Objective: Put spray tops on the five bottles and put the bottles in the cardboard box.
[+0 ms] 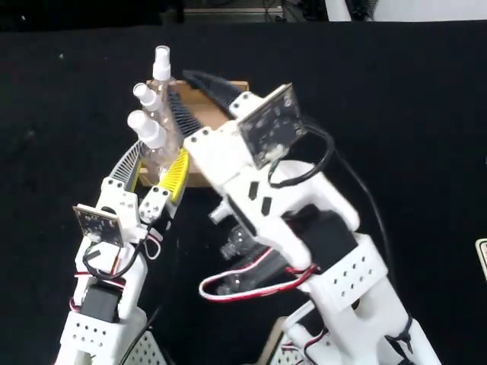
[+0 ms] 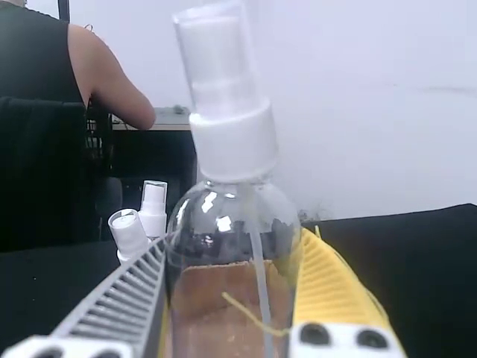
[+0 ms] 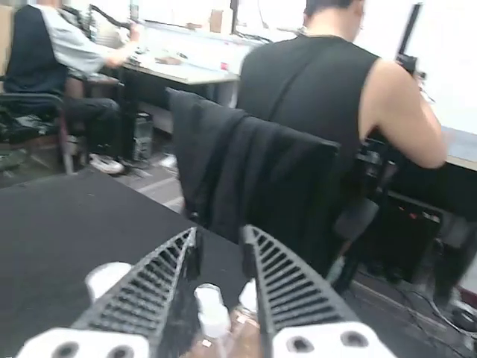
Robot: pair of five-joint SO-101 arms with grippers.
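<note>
Left gripper (image 2: 235, 242) clamping a clear bottle (image 2: 223, 313) between its grey and yellow fingers. The bottle is standing upright with its spray top (image 2: 227, 112) on. Two more capped bottles (image 1: 144, 95) are standing just beyond it, at the cardboard box (image 1: 207, 106) — inside or beside, cannot tell. Right gripper (image 3: 220, 235) is hovering over the spray tops, black fingers showing a narrow gap and gripping nothing.
</note>
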